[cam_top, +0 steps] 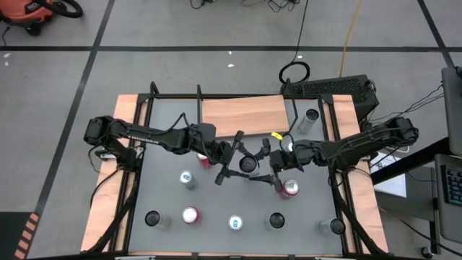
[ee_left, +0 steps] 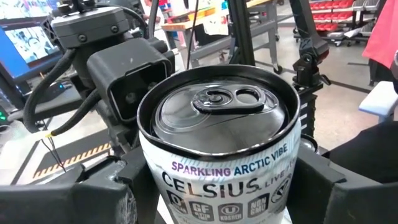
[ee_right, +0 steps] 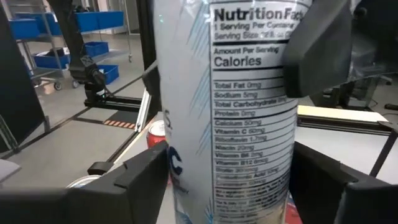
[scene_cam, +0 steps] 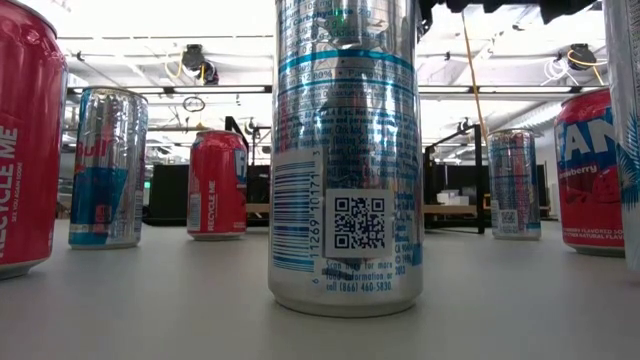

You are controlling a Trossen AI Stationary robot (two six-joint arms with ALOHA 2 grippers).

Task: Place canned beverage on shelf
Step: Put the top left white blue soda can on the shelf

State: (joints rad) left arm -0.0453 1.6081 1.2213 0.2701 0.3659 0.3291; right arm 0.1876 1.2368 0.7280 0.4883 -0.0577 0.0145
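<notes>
A white Celsius can (cam_top: 247, 164) with a dark top is upright between my two grippers over the table's middle. My left gripper (cam_top: 235, 160) comes from the table's left and is shut on it; the can's top shows in the left wrist view (ee_left: 217, 118). My right gripper (cam_top: 266, 167) comes from the table's right and is also shut on it; the can's label shows in the right wrist view (ee_right: 242, 106). The can's bottom is out of view. The shelf (cam_top: 242, 114), a light-wood board with black rod frames, lies at the far middle. My left gripper pinches the can's upper wall (ee_left: 155, 177), a little below the rim, between its two fingers. The fingers come level from the table's left. The can is held upright, clear of the table. My right gripper has the can's wall (ee_right: 181, 186) between its two fingers, one on each side, lower on the can than my left gripper's finger (ee_right: 317, 50). The fingers come level from the table's right. The can is upright.
Several other cans stand on the grey tabletop (cam_top: 216, 238): red ones (cam_top: 290, 188) (cam_top: 190, 214) (cam_top: 204, 159), silver ones (cam_top: 186, 179) (cam_top: 235, 222) (cam_top: 310, 115), and dark-topped ones along the near edge (cam_top: 276, 220). One silver can (scene_cam: 345, 150) stands close before the low camera.
</notes>
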